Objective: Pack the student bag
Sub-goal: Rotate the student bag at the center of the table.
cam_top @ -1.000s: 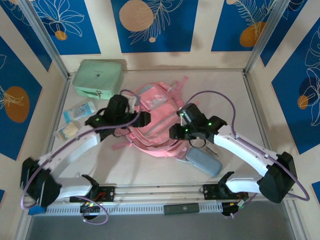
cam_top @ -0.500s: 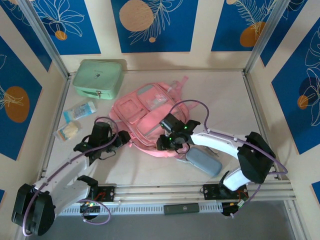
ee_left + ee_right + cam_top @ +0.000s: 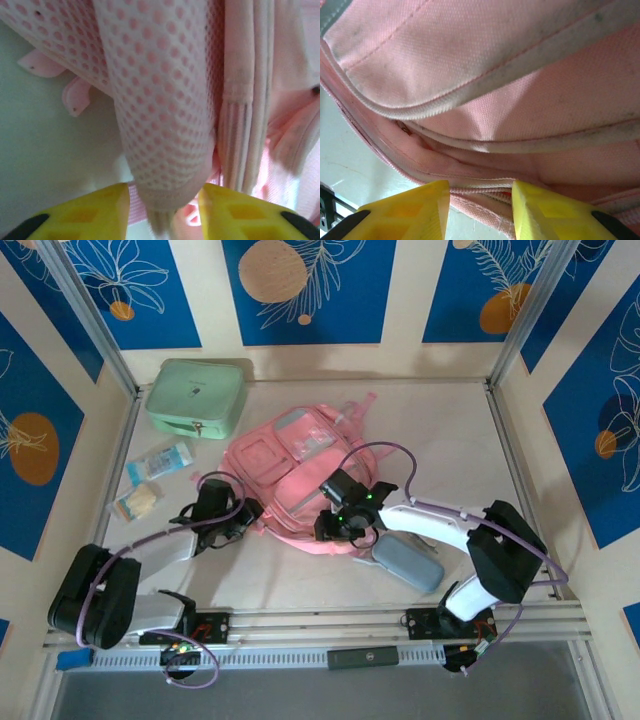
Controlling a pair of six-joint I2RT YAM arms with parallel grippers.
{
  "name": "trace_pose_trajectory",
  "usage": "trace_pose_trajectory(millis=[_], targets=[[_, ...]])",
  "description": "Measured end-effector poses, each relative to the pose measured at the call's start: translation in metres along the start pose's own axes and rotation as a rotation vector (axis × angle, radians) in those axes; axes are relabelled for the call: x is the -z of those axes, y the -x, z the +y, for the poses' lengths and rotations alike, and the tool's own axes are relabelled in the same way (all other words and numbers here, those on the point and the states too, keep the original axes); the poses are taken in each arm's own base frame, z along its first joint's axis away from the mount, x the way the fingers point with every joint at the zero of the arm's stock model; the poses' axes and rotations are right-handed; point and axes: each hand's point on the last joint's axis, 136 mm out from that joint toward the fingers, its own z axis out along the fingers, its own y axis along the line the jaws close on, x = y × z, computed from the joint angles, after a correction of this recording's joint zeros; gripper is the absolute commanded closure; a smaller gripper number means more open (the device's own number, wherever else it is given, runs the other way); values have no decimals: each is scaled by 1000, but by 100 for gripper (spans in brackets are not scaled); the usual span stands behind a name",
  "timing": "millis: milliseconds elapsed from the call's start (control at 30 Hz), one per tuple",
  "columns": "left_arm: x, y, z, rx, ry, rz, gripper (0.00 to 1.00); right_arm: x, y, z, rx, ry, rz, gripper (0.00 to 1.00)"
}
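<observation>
You have the student bag point(image 3: 300, 475) lying flat in the middle of the desk point(image 3: 450, 440), its front pockets facing up and its near edge between your two arms. Your left gripper point(image 3: 164, 192) is at the bag's near left corner. Its yellow fingers point(image 3: 95, 212) are partly closed on the end of a padded mesh strap point(image 3: 160, 115), which lies between them but is not yet gripped. Right of that strap you can see a ribbed pink webbing band point(image 3: 245, 130), and to its left two small pink tabs point(image 3: 75, 95) over the pale desk.

Your right gripper point(image 3: 480, 189) is at the bag's near edge, just right of the middle. It is also partly closed, and a fold of the bag's pink edge runs between its fingertips, with piped seams crossing above it. From the top camera, both arms reach in low from the near rail with their elbows out to the sides.

A grey-blue pencil case point(image 3: 405, 562) lies just beside the bag's near right corner, by your right arm; you cannot tell whether it touches the bag. A mint green case point(image 3: 195, 397) stands at the far left corner, apart from the bag. A blue-and-white packet point(image 3: 160, 462) and a yellowish packet point(image 3: 137, 502) lie near the desk's left edge, between the mint green case and your left arm
</observation>
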Motion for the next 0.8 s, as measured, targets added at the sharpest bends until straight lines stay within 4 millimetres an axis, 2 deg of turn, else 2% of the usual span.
trace_pose_trajectory(millis=[133,167,333,500,633,700,800], targets=[[-5,3,-2,38,-26,-14,97,-10,12,-9,-21,-2,-6,62],[-6,3,-3,46,-34,-16,100,-12,17,-14,-27,-2,-6,62],[-8,4,-16,69,-87,-37,100,-19,46,-31,-14,-8,-18,62],[-10,3,-25,65,-80,-91,100,-19,94,-45,16,-2,-57,61],[-13,0,-40,66,-93,-100,100,-5,129,-48,44,-12,-129,51],[-16,-1,-43,72,-90,-103,100,7,134,-45,63,-37,-161,46],[-18,-2,-45,89,-84,-108,100,25,121,-31,84,-67,-173,43]])
